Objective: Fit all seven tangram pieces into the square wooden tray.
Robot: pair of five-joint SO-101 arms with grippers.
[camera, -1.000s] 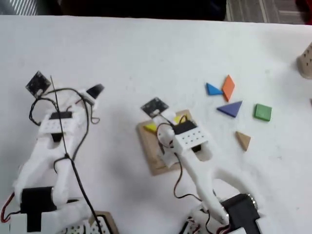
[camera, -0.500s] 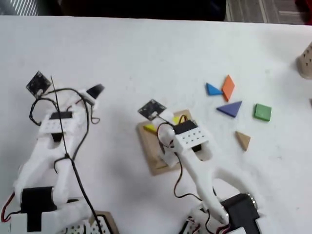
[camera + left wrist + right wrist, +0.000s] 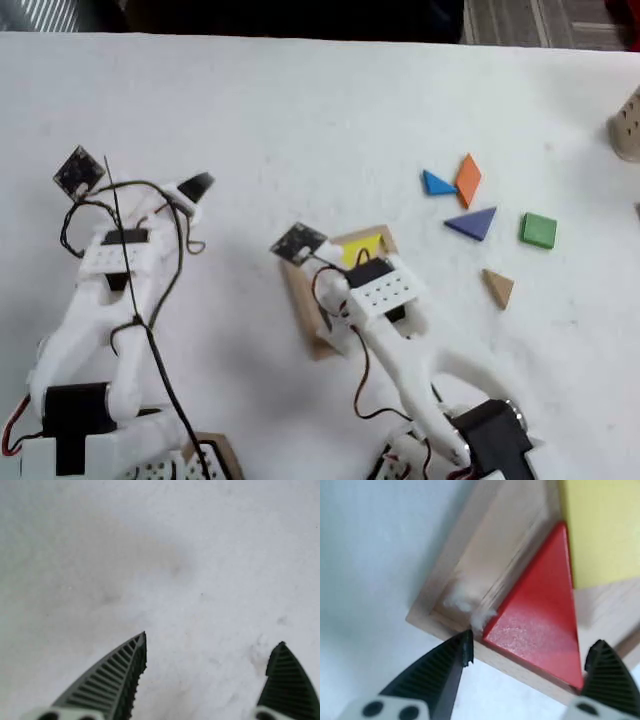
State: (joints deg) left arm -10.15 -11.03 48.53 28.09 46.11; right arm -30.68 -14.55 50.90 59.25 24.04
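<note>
Your right gripper (image 3: pixel 532 647) hangs with its fingers spread and nothing between them, just above the red triangle (image 3: pixel 540 625). That triangle lies inside the square wooden tray (image 3: pixel 451 572), with one short edge along a rim and one tip near the tray's corner. You cannot tell whether it sits fully flat. Its long edge meets the yellow piece (image 3: pixel 602 530), which also lies in the tray.

In the high view, your right arm covers much of the tray's middle. Five pieces lie on the white table (image 3: pixel 300 100), well apart from the tray: a blue triangle (image 3: pixel 436 183) touching an orange parallelogram (image 3: pixel 467 178), a purple triangle (image 3: pixel 473 222), a green square (image 3: pixel 538 230) and a tan triangle (image 3: pixel 498 287).

Your left gripper (image 3: pixel 211 642) is also spread and holds nothing, over bare table well away from the tray.
</note>
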